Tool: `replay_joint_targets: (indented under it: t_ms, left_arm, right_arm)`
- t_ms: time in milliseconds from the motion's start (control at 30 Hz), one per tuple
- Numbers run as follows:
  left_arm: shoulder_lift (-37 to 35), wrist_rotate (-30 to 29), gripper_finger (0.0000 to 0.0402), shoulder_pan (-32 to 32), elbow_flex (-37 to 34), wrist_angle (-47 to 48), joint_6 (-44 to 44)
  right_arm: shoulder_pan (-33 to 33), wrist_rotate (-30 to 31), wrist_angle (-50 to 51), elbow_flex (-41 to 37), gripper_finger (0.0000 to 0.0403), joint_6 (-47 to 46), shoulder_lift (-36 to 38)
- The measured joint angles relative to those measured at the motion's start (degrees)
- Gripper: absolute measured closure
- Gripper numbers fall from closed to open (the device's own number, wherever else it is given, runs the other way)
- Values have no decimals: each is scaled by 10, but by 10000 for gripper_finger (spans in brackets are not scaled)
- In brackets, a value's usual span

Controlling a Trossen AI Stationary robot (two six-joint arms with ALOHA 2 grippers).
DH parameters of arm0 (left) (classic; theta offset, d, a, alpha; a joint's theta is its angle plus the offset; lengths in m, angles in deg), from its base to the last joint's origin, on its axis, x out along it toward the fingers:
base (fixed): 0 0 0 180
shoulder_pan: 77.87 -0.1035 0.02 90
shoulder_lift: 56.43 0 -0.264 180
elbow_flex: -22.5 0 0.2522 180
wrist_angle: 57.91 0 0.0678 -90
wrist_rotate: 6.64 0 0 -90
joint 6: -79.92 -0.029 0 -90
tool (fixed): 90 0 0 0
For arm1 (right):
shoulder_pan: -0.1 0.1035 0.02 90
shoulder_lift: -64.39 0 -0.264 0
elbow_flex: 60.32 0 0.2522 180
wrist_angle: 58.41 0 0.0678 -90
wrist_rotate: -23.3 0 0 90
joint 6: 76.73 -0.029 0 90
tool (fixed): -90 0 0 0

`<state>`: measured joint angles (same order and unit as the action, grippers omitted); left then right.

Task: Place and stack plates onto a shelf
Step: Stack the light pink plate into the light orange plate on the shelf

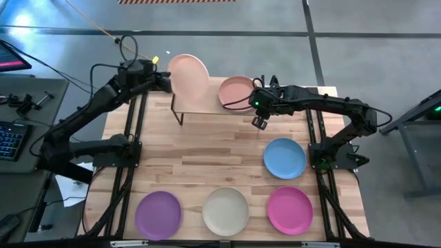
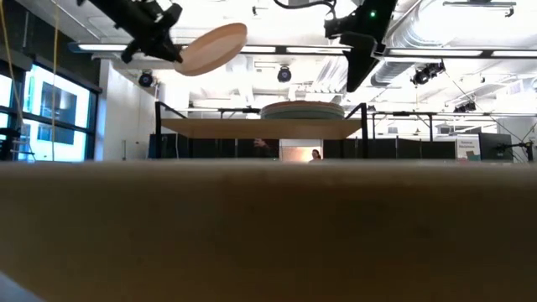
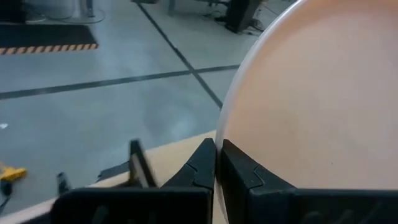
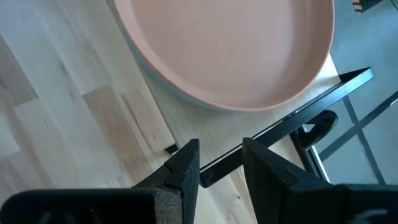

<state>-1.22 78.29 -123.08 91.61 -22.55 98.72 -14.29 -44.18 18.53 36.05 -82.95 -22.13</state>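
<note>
My left gripper [image 1: 165, 80] is shut on a pale pink plate [image 1: 188, 81] and holds it in the air above the left half of the shelf [image 2: 260, 127]. In the low view the plate [image 2: 211, 49] is tilted. A stack of plates [image 2: 302, 110] rests flat on the shelf's right half, with a peach plate [image 1: 236, 91] on top and a teal rim [image 4: 134, 46] under it. My right gripper [image 1: 260, 121] is open and hangs just off the near right side of that stack, touching nothing. My left gripper pinches the pale pink plate by its rim [image 3: 225, 134], on the side toward the table's left, between its two fingers. The fingers come from the table's left. The plate is lifted clear of the shelf and tilted, its free side higher.
A blue plate [image 1: 284, 158], a purple plate [image 1: 158, 214], a cream plate [image 1: 225, 210] and a magenta plate [image 1: 289, 210] lie flat on the tabletop nearer the front. The shelf's black legs [image 1: 178, 110] stand at the far edge. Bare wood lies between the shelf and the front row.
</note>
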Motion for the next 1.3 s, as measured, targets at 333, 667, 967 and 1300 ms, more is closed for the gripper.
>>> replay_joint_targets:
  t_ms: [333,667,967,1300]
  left_arm:
    - [93,57,401,0,19,-83,-17]
    - [207,59,401,26,135,-61,-65]
    - [299,58,401,39,231,-10,-71]
    - [385,45,401,84,295,1,-96]
  right_arm:
    - [12,-2,8,0,299,-39,0]
    - [50,-4,40,0,299,-79,0]
    - [82,-4,64,0,299,-126,0]
    - [123,-4,76,0,299,-149,0]
